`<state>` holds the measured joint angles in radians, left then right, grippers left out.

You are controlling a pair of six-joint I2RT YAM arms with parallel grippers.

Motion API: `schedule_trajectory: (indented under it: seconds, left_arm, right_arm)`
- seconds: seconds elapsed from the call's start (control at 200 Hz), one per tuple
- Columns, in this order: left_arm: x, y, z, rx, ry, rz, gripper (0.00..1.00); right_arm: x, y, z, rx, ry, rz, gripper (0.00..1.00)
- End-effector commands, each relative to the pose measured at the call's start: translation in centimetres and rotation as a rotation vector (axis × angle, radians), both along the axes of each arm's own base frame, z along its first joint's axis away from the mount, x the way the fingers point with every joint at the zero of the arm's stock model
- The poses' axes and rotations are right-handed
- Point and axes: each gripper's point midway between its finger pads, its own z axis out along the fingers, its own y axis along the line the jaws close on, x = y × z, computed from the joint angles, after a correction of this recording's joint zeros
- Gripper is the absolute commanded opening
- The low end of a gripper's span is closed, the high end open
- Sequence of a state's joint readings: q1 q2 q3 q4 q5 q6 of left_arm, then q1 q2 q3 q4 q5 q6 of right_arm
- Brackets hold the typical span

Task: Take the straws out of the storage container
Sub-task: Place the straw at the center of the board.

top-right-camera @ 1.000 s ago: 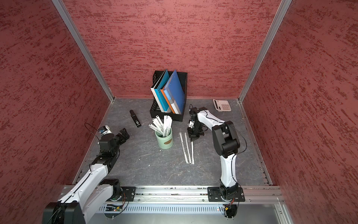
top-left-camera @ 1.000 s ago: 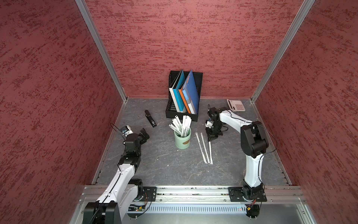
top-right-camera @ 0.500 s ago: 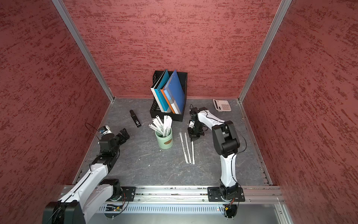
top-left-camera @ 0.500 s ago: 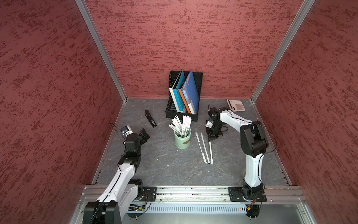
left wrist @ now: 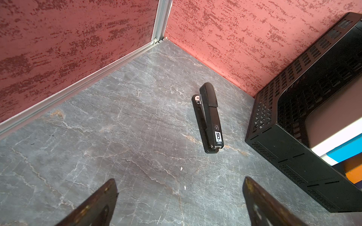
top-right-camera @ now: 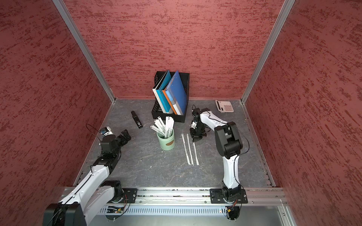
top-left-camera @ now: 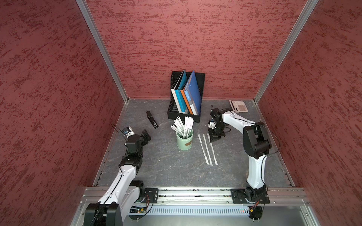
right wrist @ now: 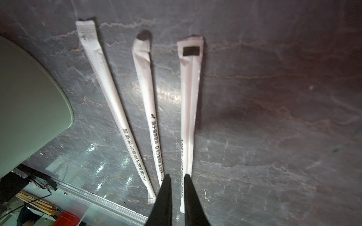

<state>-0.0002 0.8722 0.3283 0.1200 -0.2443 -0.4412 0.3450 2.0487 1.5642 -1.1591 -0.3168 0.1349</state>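
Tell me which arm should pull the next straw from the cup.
Right, probably. The right gripper hangs nearer the cup, at the three straws on the table; the left gripper sits farther off, pointed toward the stapler.

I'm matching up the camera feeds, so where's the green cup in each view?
Both top views: green cup mid-table, beside three laid-out straws.
Left wrist: not in it.
Right wrist: green cup at the frame edge, beside those straws.
Shared landmark: the three straws.

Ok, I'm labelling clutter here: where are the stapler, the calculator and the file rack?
stapler (left wrist: 211,117), left wrist view, on its top arm.
calculator (top-left-camera: 241,107), in a top view, on its keypad.
file rack (top-left-camera: 172,115), in a top view, on its front wall.
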Motion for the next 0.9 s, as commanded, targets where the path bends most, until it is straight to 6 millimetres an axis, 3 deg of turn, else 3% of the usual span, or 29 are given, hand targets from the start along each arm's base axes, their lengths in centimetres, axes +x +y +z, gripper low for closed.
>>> schedule_trajectory:
  seconds: [0.0,0.11,0.24,0.351,0.376,0.481,0.631,0.741,0.897]
  left_arm:
    - [0.4,0.1,1.1,-0.008,-0.021,0.007,1.00]
    - [0.5,0.1,1.1,-0.008,-0.018,0.006,1.00]
    - [0.5,0.1,1.0,-0.008,-0.015,0.006,1.00]
    - [0.4,0.2,1.1,-0.010,-0.018,0.010,0.99]
    - [0.4,0.2,1.0,-0.010,-0.018,0.012,0.99]
    - [0.3,0.3,1.0,-0.011,-0.021,0.015,0.99]
    - [0.2,0.3,1.1,-0.013,-0.025,0.016,1.00]
    - [0.2,0.4,1.1,-0.013,-0.026,0.019,1.00]
    - [0.2,0.3,1.1,-0.013,-0.026,0.018,0.99]
  right_arm:
    - [1.1,0.1,2.9,0.035,-0.121,-0.047,0.13]
    - [1.2,1.4,7.0,0.133,-0.306,-0.066,0.18]
    - [-0.2,3.0,11.6,0.202,-0.486,-0.072,0.22]
    - [-1.5,5.6,14.6,0.263,-0.598,-0.046,0.25]
    - [-1.9,6.0,16.0,0.277,-0.646,-0.038,0.26]
    - [-2.5,8.5,18.2,0.310,-0.732,-0.004,0.26]
    - [-1.4,10.2,18.9,0.345,-0.753,-0.024,0.24]
    - [-0.3,12.0,17.2,0.362,-0.704,0.001,0.23]
    - [0.9,12.8,16.1,0.353,-0.711,0.016,0.21]
